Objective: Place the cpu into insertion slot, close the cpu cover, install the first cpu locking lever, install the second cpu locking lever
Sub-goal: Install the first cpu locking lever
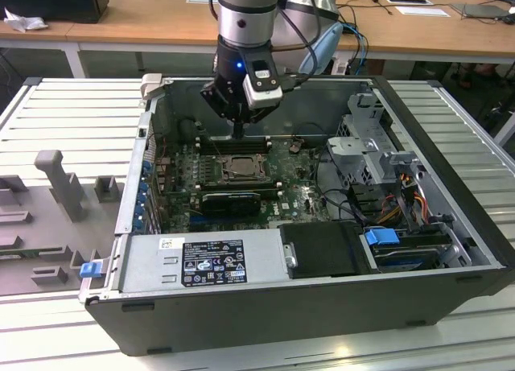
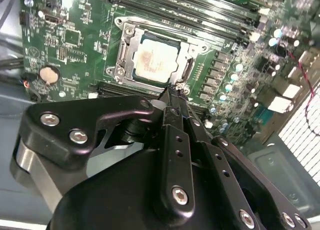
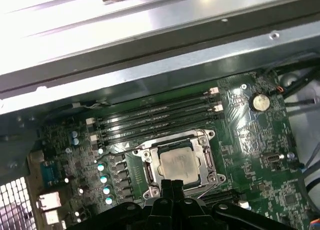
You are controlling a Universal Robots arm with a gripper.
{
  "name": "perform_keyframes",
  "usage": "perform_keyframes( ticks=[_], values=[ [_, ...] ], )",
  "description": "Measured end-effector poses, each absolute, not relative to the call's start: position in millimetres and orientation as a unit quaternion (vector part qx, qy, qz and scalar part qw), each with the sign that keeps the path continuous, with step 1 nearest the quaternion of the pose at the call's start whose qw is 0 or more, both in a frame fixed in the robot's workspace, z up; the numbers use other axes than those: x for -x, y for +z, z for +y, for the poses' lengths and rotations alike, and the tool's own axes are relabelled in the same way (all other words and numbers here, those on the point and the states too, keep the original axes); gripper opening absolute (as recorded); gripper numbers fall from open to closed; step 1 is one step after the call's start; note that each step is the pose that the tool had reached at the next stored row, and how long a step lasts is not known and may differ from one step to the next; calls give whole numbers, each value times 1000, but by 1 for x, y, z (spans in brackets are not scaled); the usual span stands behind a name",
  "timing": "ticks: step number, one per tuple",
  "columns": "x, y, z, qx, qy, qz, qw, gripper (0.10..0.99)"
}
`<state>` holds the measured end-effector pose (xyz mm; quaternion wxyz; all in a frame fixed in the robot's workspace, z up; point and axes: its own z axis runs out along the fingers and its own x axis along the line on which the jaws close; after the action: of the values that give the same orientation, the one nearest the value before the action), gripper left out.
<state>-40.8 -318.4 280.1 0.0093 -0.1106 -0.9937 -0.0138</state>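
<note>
Clerk: Black two-fingered gripper (image 1: 239,133)?
Checker: Clenched, grasping nothing; it is hanging at twelve o'clock of the square black-framed insertion slot (image 1: 219,171) in the exterior view.
Clerk: Chip?
Checker: Pale silver square cpu (image 3: 176,162) is lying in that slot, thin grey metal cpu cover (image 3: 204,155) framing it.

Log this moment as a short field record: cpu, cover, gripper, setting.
cpu: cpu sits in the insertion slot, silver top up
cover: cpu cover lies flat, framing the cpu
gripper: gripper has its fingers together and holds nothing visible; its tip is in the air above the slot, clear of it
levers: latching cannot be told
setting: green board inside an open computer case
</note>
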Motion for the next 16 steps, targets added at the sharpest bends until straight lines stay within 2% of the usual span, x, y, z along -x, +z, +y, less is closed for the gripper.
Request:
perform_keyframes(
  ticks=[6, 11, 13, 16],
  values=[
    [55, 277, -318, 106, -16, -994, -11, 106],
    [55, 276, -318, 62, -17, -998, -11, 106],
    [57, 274, -318, -1, -17, -1000, -10, 106],
    [77, 271, -318, -2, -17, -1000, -10, 106]
  ],
)
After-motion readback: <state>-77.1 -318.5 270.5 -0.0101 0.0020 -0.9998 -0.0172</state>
